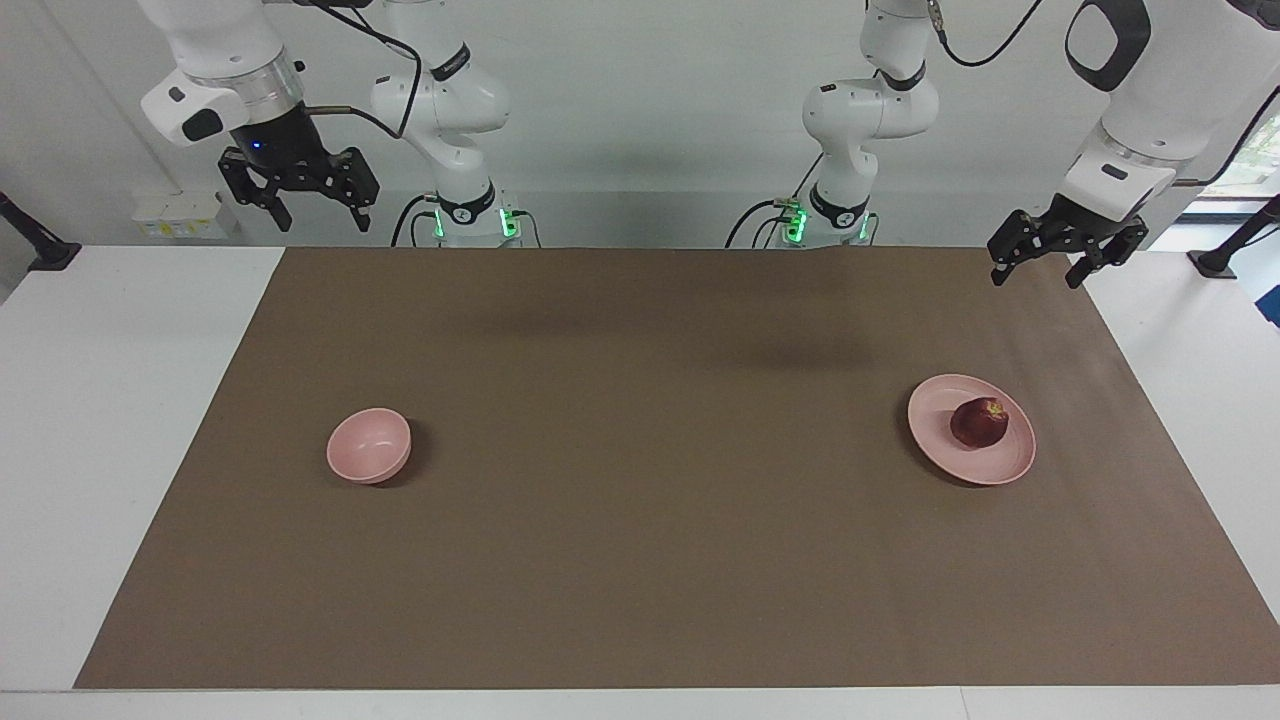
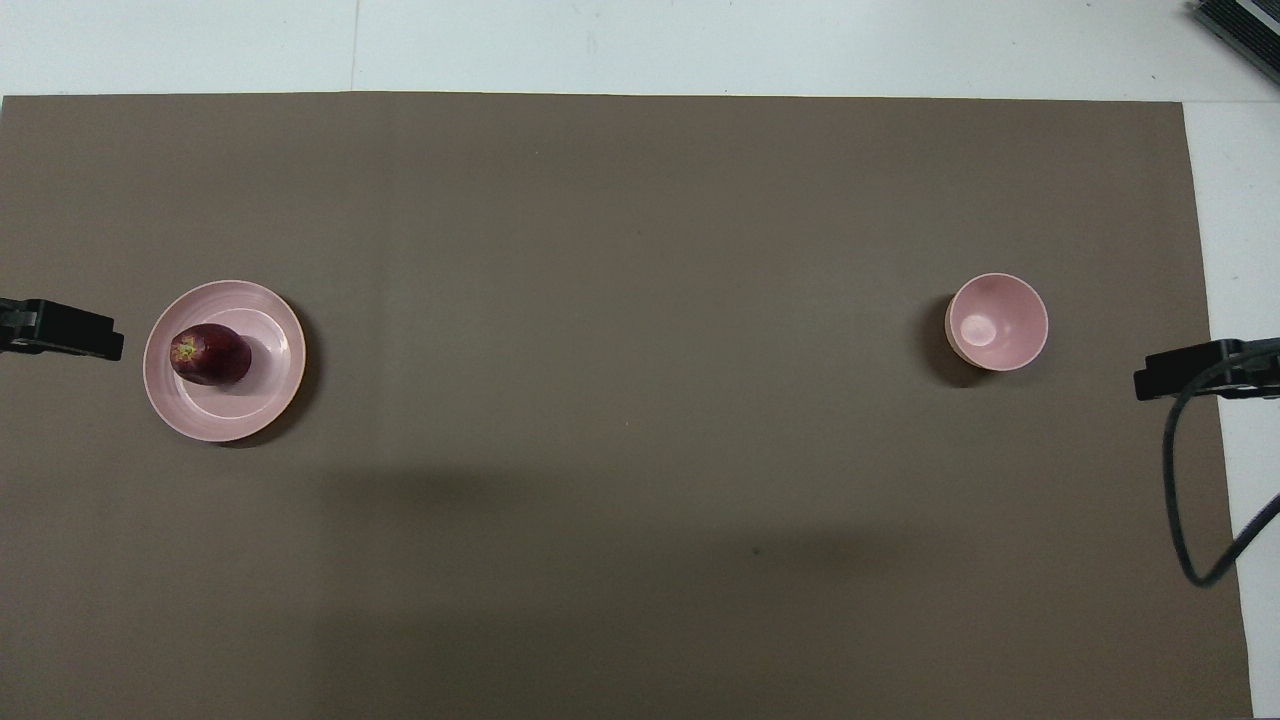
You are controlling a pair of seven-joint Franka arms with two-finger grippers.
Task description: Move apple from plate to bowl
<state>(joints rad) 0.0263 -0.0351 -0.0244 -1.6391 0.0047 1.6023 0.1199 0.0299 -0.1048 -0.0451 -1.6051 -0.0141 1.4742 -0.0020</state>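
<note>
My left fingers (image 1: 1066, 262) spread wide, empty, hanging above small dark red round apple (image 1: 979, 422) on wide shallow pale pink plate (image 1: 940, 445); right fingers (image 1: 298, 200) likewise wide, empty, waiting above small deep pale pink bowl (image 1: 369, 446); risk: round fruit rolls off under off-centre pinch; bowl narrow, sits well apart, release may miss.

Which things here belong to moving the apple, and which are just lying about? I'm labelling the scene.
Job: apple, on the plate; empty bowl; left gripper and right gripper, both raised, open, holding nothing.
Lying about: brown mat only.
</note>
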